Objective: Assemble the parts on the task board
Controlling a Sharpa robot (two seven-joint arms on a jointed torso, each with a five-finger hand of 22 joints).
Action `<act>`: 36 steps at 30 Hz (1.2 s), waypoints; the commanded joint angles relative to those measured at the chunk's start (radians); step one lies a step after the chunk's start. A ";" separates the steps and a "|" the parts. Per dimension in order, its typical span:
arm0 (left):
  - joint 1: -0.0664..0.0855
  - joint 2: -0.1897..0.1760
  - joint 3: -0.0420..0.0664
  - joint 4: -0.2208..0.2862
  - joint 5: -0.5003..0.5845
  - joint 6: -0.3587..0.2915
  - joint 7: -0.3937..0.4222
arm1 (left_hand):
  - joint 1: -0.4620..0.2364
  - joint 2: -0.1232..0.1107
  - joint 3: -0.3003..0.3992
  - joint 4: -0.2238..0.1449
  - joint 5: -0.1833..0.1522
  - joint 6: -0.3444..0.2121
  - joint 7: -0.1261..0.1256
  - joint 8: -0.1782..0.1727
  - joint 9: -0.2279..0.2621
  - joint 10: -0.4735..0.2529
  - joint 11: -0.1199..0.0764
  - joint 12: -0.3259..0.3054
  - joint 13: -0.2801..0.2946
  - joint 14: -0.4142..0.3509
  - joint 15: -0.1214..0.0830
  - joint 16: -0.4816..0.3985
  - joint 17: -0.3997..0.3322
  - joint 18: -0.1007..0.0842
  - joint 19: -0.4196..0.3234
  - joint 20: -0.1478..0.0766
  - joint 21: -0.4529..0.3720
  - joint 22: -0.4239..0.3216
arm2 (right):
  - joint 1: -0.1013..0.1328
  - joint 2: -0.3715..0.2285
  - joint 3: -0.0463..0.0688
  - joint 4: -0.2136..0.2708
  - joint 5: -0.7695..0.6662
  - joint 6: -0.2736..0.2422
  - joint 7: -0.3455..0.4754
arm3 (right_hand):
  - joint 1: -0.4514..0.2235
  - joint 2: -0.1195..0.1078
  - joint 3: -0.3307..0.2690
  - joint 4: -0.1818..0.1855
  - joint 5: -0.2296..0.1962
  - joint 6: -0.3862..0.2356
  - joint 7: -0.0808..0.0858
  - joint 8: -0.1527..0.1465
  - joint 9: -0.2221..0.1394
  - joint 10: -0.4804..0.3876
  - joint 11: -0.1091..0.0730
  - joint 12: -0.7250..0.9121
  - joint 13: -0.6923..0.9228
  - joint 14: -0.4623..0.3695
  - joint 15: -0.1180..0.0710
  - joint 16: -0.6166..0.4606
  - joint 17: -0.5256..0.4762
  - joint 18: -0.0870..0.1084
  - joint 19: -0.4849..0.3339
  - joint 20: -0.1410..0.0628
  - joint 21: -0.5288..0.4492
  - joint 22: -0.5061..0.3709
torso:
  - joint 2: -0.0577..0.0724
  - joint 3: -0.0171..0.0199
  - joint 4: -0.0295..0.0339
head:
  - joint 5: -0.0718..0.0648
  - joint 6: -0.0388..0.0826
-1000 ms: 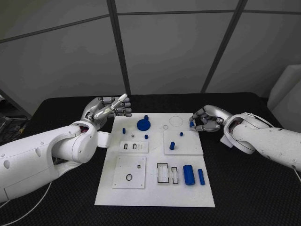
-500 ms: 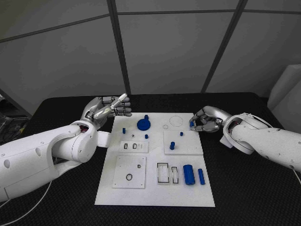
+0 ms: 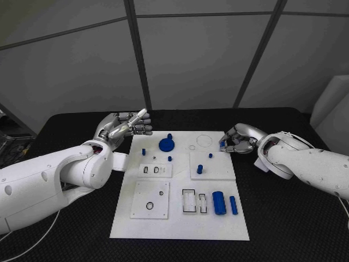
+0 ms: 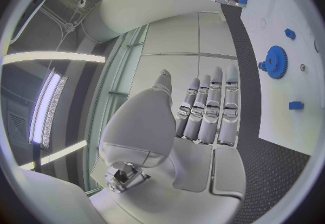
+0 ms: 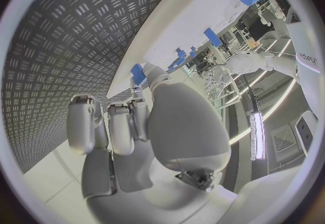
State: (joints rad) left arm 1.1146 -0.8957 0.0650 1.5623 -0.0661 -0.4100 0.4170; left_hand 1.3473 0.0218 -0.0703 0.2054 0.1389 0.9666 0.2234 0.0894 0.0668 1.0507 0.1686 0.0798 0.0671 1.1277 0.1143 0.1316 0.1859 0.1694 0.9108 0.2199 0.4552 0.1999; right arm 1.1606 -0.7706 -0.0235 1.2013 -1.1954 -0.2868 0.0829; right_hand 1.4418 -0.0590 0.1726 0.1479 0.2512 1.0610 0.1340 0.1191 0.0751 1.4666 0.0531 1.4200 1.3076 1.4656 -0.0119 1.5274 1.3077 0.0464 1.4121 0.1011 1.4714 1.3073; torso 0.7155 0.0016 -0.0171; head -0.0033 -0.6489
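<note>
I see the white board point(image 3: 179, 218) lying in the middle of the black table point(image 3: 300, 218), long side running away from me. My right hand point(image 3: 239, 138) sits at the board's far right edge, fingers curled in, pinching a small blue peg point(image 3: 222, 144) just over that edge; the right wrist view shows the same peg point(image 5: 138, 74) at the fingertips, right at the board's rim. My left hand point(image 3: 126, 126) is raised off the far left corner of the board, holding nothing, its fingers stretched out straight and lying side by side, the thumb apart.

On the board, a blue gear point(image 3: 167, 144) sits near the far edge, left of centre, with a short blue pin point(image 3: 143, 151) toward the left edge beside it. A blue upright peg point(image 3: 199, 169) stands on the raised square plate right of centre. Near the right edge, toward the near end, a fat blue cylinder point(image 3: 218, 202) lies beside a thinner blue rod point(image 3: 233, 204), the two close but apart. A black ring point(image 3: 149, 206) lies on the square plate at the near left.
</note>
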 commanded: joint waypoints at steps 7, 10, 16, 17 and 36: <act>0.001 0.000 0.001 0.001 -0.005 0.010 0.007 | 0.000 0.008 -0.005 -0.001 -0.004 0.004 0.000 -0.006 0.001 0.009 -0.001 -0.005 0.001 -0.002 0.002 -0.005 0.001 0.010 -0.003 0.000 0.005 0.000 | 0.001 0.000 0.000 0.001 -0.001 -0.049 -0.015 | 0.021 0.041 0.037 -0.017 -0.040 0.030 -0.016 0.019 0.006 0.002 -0.016 0.000 0.108 0.085 -0.017 0.006 0.170 0.001 0.006 -0.013 0.005 0.061 | 0.001 0.0009 -0.0010 | 0.002 0.000; 0.001 0.000 0.001 0.001 -0.005 0.011 0.007 | 0.000 0.008 -0.005 -0.001 -0.004 0.004 0.000 -0.006 0.001 0.009 -0.001 -0.005 0.001 -0.002 0.002 -0.005 0.001 0.010 -0.003 0.000 0.005 0.000 | 0.001 -0.005 0.000 0.012 -0.001 -0.066 -0.013 | 0.025 0.043 0.044 -0.022 -0.041 0.030 -0.016 0.019 0.005 0.002 -0.017 -0.001 0.107 0.086 -0.017 0.007 0.172 0.001 0.008 -0.015 0.006 0.063 | -0.001 0.0013 -0.0013 | 0.004 -0.001; 0.001 -0.002 0.001 0.000 -0.005 0.010 0.006 | 0.000 0.008 -0.005 -0.001 -0.004 0.004 0.000 -0.006 0.001 0.009 -0.001 -0.005 0.001 -0.002 0.002 -0.005 0.001 0.010 -0.003 0.000 0.005 0.000 | 0.001 -0.029 0.001 0.074 -0.001 -0.092 -0.025 | 0.028 0.046 0.053 -0.027 -0.045 0.026 -0.015 0.017 0.003 0.000 -0.016 -0.004 0.105 0.086 -0.018 0.008 0.176 0.000 0.009 -0.016 0.007 0.065 | -0.002 0.0004 -0.0035 | 0.004 -0.001; 0.001 -0.002 0.001 0.000 -0.005 0.010 0.006 | 0.000 0.008 -0.005 -0.001 -0.004 0.004 0.000 -0.006 0.001 0.009 -0.001 -0.005 0.001 -0.002 0.002 -0.005 0.001 0.010 -0.003 0.000 0.005 0.000 | 0.002 -0.033 0.001 0.092 -0.001 -0.096 -0.030 | 0.028 0.046 0.054 -0.028 -0.046 0.025 -0.014 0.016 0.002 -0.001 -0.016 -0.005 0.104 0.086 -0.017 0.008 0.176 0.000 0.009 -0.016 0.007 0.065 | -0.003 -0.0001 -0.0038 | 0.005 -0.001; 0.001 0.015 0.001 -0.018 -0.005 0.012 0.001 | 0.000 0.008 -0.005 -0.001 -0.004 0.004 0.000 -0.006 0.001 0.009 -0.001 -0.005 0.001 -0.002 0.002 -0.005 0.001 0.010 -0.003 0.000 0.005 0.000 | 0.010 0.080 0.004 0.296 -0.072 -0.116 -0.187 | 0.002 0.034 0.065 -0.022 -0.014 0.017 -0.010 0.009 -0.003 -0.006 -0.012 -0.017 0.094 0.085 -0.014 0.005 0.170 0.000 0.012 -0.014 0.008 0.068 | -0.003 -0.0024 -0.0013 | 0.027 -0.006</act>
State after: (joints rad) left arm 1.1145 -0.8823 0.0650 1.5466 -0.0661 -0.4096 0.4150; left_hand 1.3464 0.0227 -0.0703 0.2054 0.1389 0.9666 0.2233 0.0894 0.0668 1.0507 0.1686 0.0798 0.0671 1.1277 0.1143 0.1316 0.1856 0.1694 0.9109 0.2199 0.4552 0.1999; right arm 1.1683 -0.6974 -0.0198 1.4973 -1.2249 -0.3912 -0.0390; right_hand 1.4589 -0.0246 0.2303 0.1233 0.2342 1.0731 0.1274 0.1236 0.0710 1.4630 0.0426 1.4070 1.3077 1.4686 -0.0218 1.5313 1.3074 0.0464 1.4243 0.0889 1.4751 1.3073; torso 0.7104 -0.0004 -0.0197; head 0.0198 -0.6530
